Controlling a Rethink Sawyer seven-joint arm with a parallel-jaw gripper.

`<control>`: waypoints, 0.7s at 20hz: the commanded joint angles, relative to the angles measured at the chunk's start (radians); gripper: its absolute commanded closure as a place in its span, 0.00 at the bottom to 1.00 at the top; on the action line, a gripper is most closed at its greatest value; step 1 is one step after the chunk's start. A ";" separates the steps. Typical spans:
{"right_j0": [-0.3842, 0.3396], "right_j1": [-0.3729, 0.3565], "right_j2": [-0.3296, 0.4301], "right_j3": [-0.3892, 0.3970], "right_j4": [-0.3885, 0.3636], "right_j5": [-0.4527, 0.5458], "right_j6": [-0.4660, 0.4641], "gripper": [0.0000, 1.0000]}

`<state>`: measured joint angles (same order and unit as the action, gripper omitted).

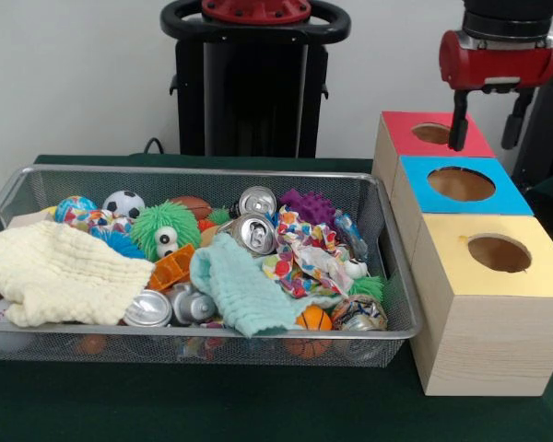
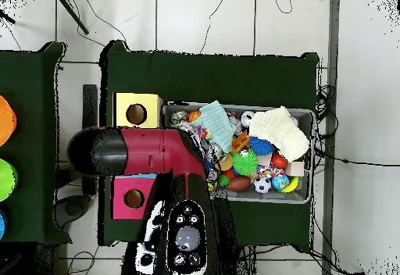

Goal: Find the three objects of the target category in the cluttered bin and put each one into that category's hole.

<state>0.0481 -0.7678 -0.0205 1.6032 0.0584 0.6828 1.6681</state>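
- Gripper: hangs at the blue box's outer edge, well apart from the bin; fingers spread, nothing between them.
- Wire bin: holds all the clutter; stands just beside the row of boxes.
- Boxes: red, then blue box, then yellow box, each with one round hole on top. No visible sign of which category is the target.
- Candidate, cloths: cream cloth at one end of the bin, teal cloth in the middle, patterned cloth beside it.
  - Likely light, limp and not fragile.
  - Best pinched at a raised fold; likely to drag neighbouring items along and to need stuffing through a hole.
- Candidate, cans: upright can near the far wall, second can in front of it, two lying cans at the near wall, one more under clutter.
  - Probably empty, so light, thin-walled, smooth and easy to dent.
  - Grip across the body, gently.
- Candidate, balls: soccer ball, basketball, white ball at the bin's corner.
  - Round and prone to rolling; centred grip across the widest part.
- Fuzzy green toy: soft, with eyes; category unclear.
- Risk, as judged: partly buried items and slipping cans.
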 commanded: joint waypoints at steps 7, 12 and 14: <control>-0.084 -0.089 0.068 0.225 -0.087 0.005 -0.045 0.00; -0.104 -0.093 0.080 0.252 -0.097 -0.019 -0.038 0.00; -0.107 -0.094 0.085 0.252 -0.101 -0.019 -0.035 0.00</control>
<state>-0.0175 -0.8458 -0.0206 1.7469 0.0138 0.6828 1.6681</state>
